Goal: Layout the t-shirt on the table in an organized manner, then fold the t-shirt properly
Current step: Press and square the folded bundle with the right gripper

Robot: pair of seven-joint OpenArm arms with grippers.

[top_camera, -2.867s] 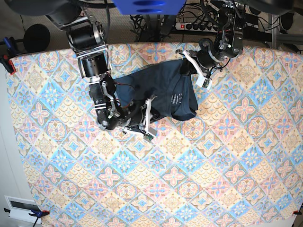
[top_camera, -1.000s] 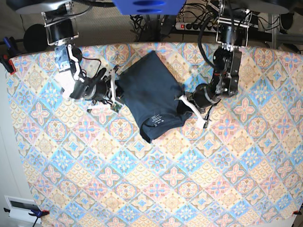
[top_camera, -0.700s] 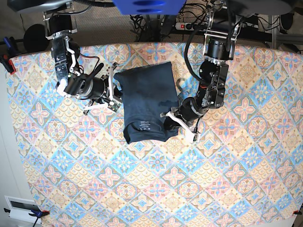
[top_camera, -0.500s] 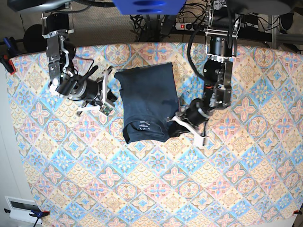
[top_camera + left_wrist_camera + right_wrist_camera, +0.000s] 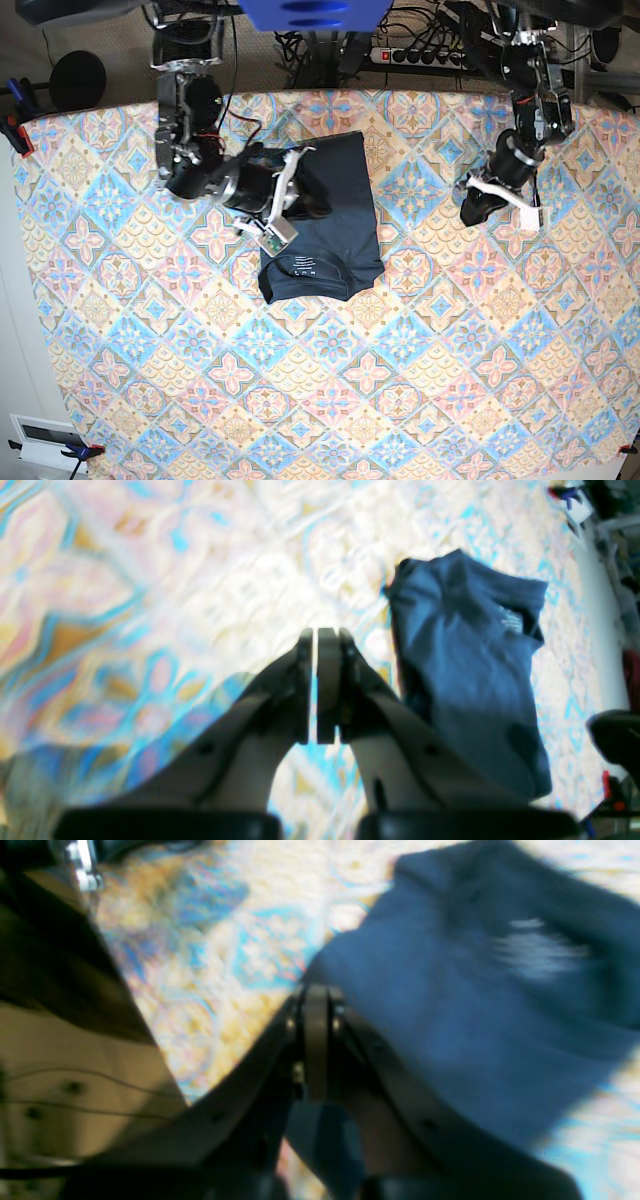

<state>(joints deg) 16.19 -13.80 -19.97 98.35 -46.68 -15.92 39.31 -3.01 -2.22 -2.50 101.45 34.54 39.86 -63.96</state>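
The dark navy t-shirt (image 5: 330, 230) lies folded into a compact rectangle on the patterned table (image 5: 400, 380), with its printed collar label (image 5: 298, 265) near the front end. My right gripper (image 5: 303, 203) hovers over the shirt's left part. In the right wrist view it (image 5: 316, 992) is shut, with no cloth between its fingers, above the edge of the t-shirt (image 5: 475, 1015). My left gripper (image 5: 472, 212) is apart from the shirt, well to its right. In the left wrist view it (image 5: 318, 632) is shut and holds nothing over the table (image 5: 150, 580), with the t-shirt (image 5: 465, 680) off to the right.
A power strip with cables (image 5: 430, 55) runs behind the table's far edge. Clamps (image 5: 15, 130) grip the left edge of the cloth. A white box (image 5: 45, 440) sits beyond the front left corner.
My left gripper has left the shirt's front right corner and swung away to the upper right. My right gripper has moved from beside the shirt's left edge to over it. The shirt lies still.
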